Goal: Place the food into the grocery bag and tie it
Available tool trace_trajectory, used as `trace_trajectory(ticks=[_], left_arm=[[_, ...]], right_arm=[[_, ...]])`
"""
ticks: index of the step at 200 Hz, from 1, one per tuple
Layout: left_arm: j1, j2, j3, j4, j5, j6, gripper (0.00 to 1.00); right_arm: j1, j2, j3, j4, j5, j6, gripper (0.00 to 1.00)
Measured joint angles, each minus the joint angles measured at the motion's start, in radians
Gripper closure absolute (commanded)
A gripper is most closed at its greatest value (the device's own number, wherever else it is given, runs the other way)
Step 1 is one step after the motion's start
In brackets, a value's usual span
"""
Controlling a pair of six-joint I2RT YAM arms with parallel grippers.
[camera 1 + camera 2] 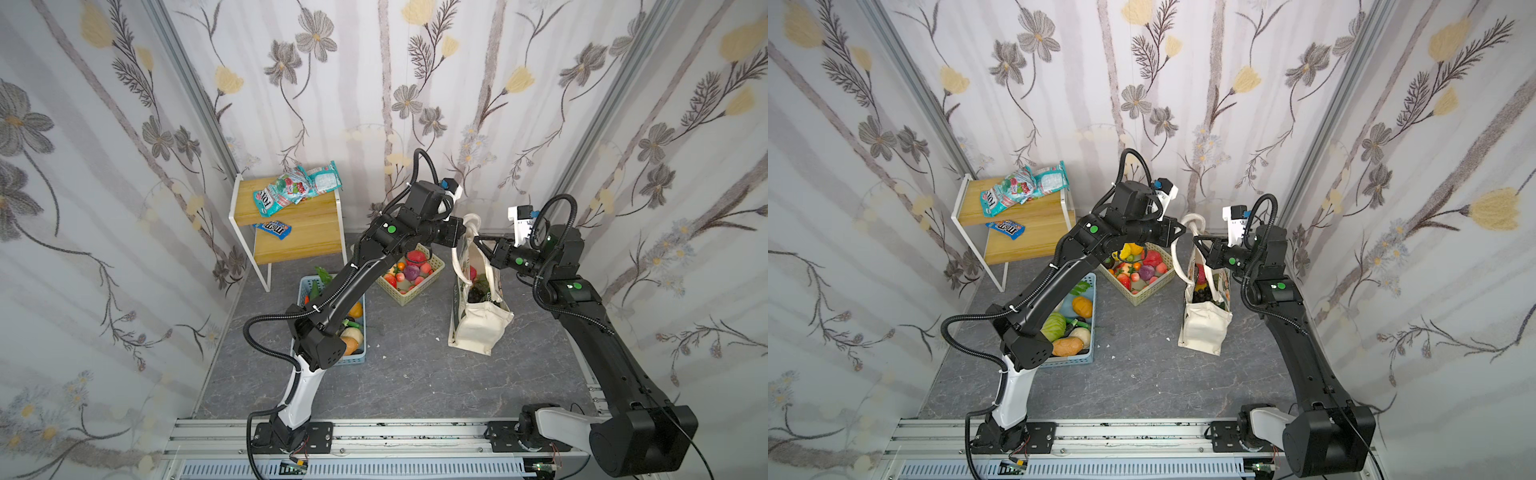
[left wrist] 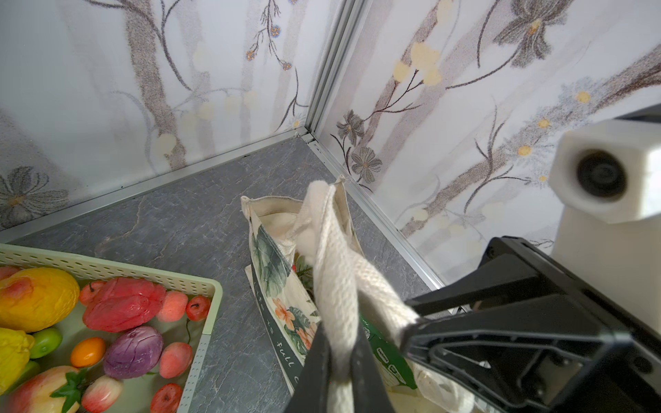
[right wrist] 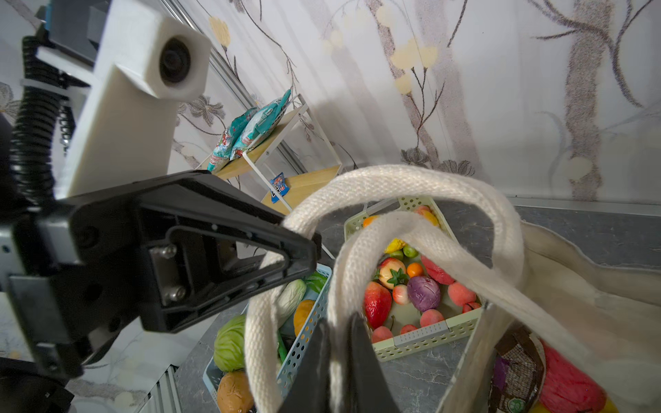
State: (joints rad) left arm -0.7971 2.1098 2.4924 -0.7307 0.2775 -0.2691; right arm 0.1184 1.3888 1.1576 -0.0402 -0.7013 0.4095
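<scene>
Grey stone-patterned bench [image 1: 415, 374] runs from the arms' mounting rail back to the flowered walls. Nearest on it, to the left, sits a light blue basket [image 1: 1073, 360] of toy vegetables, partly hidden under the left arm.

Right of centre and a little farther back, the grocery bag [image 1: 478, 328] stands upright on the bench with its mouth open, well apart from the blue basket. Inside it are a dark grape bunch [image 1: 476, 294], a pink-red toy [image 3: 568, 379], a brown wrapper [image 3: 518, 372] and a green packet [image 2: 386, 354].

Above the bag's mouth the two arms meet almost tip to tip. The left end effector [image 2: 338, 339] is pressed together on one cream strap [image 2: 332, 279]. The right end effector [image 3: 338, 329] pinches the other strap [image 3: 343, 279]. Both straps are held up above the bag's rim.

Just behind and to the left of the bag, a beige lattice basket [image 1: 405, 299] holds toy fruit: a strawberry, peaches, a purple piece and a yellow mango.

Farthest back, in the left corner, stands a two-tier wooden shelf [image 1: 299, 245]. Teal FOX'S packets [image 1: 291, 193] lie on its upper tier and a blue sweets packet [image 1: 274, 229] lies on the lower one.
</scene>
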Motion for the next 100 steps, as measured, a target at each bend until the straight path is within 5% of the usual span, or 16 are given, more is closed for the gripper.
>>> trace_trajectory(ticks=[62, 100], left_arm=[[-0.026, -0.002, 0.002, 0.000, 0.010, -0.001, 0.89], [-0.039, -0.002, 0.002, 0.003, 0.021, -0.016, 0.74]], right_arm=[[0.027, 0.059, -0.016, 0.067, -0.028, 0.001, 0.87], [0.027, 0.069, -0.064, 0.156, -0.074, 0.012, 0.88]])
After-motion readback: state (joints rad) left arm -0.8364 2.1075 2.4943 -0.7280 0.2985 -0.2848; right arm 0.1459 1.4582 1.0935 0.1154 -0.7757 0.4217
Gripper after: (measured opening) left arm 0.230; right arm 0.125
